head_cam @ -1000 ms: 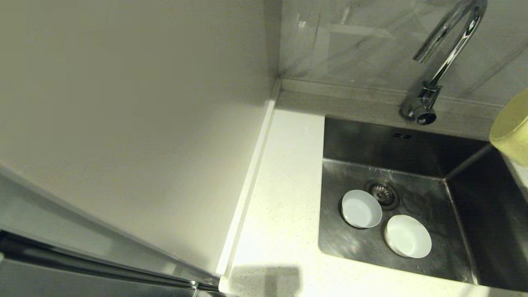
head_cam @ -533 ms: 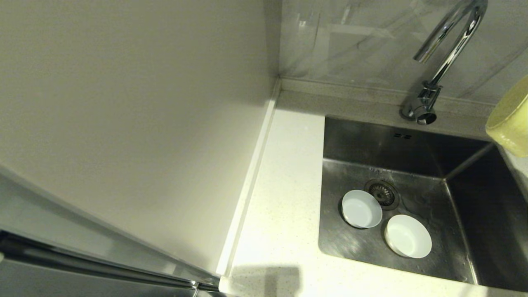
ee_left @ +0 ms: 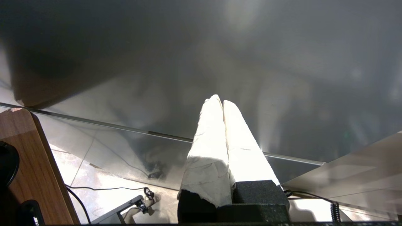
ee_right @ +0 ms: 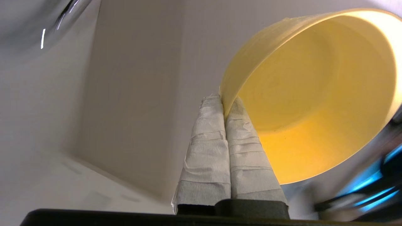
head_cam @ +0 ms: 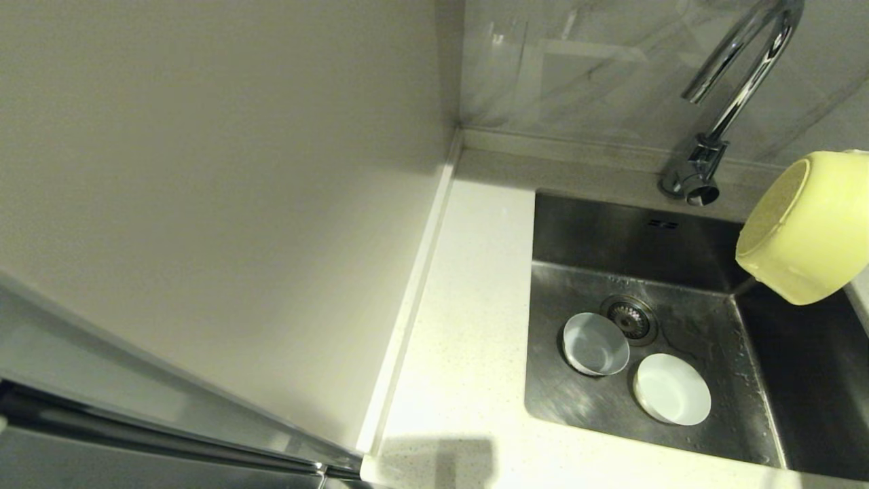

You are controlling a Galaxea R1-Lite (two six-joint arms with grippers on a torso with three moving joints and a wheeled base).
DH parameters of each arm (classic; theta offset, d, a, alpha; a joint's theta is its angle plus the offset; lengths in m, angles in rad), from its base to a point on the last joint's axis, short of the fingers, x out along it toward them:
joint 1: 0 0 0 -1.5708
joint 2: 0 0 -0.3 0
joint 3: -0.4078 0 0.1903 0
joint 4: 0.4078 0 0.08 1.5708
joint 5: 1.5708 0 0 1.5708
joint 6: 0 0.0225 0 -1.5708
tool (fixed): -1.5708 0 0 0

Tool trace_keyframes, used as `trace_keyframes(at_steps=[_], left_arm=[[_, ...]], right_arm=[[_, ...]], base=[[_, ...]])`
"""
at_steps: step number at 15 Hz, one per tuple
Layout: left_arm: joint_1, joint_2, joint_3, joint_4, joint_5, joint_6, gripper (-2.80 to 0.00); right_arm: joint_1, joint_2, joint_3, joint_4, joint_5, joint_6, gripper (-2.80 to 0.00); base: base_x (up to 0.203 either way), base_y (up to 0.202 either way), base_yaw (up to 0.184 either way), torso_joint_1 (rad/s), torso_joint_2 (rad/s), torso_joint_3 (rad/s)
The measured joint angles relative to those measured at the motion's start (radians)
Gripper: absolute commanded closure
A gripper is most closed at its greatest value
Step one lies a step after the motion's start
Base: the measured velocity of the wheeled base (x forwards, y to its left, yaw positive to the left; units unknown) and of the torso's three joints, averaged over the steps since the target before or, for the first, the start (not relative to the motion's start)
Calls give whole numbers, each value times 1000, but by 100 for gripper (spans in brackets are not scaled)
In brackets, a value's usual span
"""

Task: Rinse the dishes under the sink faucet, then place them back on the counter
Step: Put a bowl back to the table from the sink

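A yellow bowl (head_cam: 808, 227) hangs tilted on its side above the sink's right end, its base turned left toward the faucet (head_cam: 733, 95). My right gripper (ee_right: 224, 99) is shut on the yellow bowl (ee_right: 314, 94), pinching its rim; the gripper itself is outside the head view. On the floor of the sink (head_cam: 686, 231) rest the pale grey-blue bowl (head_cam: 595, 343) beside the drain (head_cam: 629, 318) and the white bowl (head_cam: 671, 389) nearer the front. My left gripper (ee_left: 220, 101) is shut on nothing, parked low beside a steel cabinet front.
The speckled white counter (head_cam: 461, 326) runs along the sink's left side and front. A plain pale side panel (head_cam: 224, 204) rises at the left. A marbled backsplash (head_cam: 584, 68) stands behind the faucet.
The yellow bowl has come in from the right edge, moving left and down over the sink's right end, with more of it now showing. The two bowls in the sink have not moved.
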Motion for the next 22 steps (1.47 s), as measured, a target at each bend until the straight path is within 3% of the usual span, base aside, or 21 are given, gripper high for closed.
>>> trace_keyframes(at_steps=[3, 5, 7, 10, 12, 13, 15, 19, 22], left_arm=[[0, 0, 0, 0, 0, 0, 0], [0, 0, 0, 1, 0, 0, 0], [0, 0, 0, 0, 0, 0, 0], [0, 0, 0, 0, 0, 0, 0], [0, 0, 0, 0, 0, 0, 0], [0, 0, 0, 0, 0, 0, 0], [0, 0, 0, 0, 0, 0, 0], [0, 0, 0, 0, 0, 0, 0], [0, 0, 0, 0, 0, 0, 0]], right_arm=[[-62, -47, 55, -253, 18, -319, 0], [-87, -73, 81, -520, 44, -473, 0], [-115, -88, 140, -829, 56, -523, 0], [-147, -101, 272, -1248, 62, -532, 0], [-165, -104, 257, -1287, 63, -486, 0], [-173, -102, 221, -1228, 63, -452, 0], [-183, -92, 119, -984, 47, -403, 0], [-142, -53, -63, -222, -155, -378, 0], [-20, -30, -202, 353, -313, -400, 0]], base=[[0, 0, 0, 0, 0, 0], [0, 0, 0, 0, 0, 0], [0, 0, 0, 0, 0, 0], [0, 0, 0, 0, 0, 0], [0, 0, 0, 0, 0, 0], [0, 0, 0, 0, 0, 0], [0, 0, 0, 0, 0, 0], [0, 0, 0, 0, 0, 0], [0, 0, 0, 0, 0, 0]])
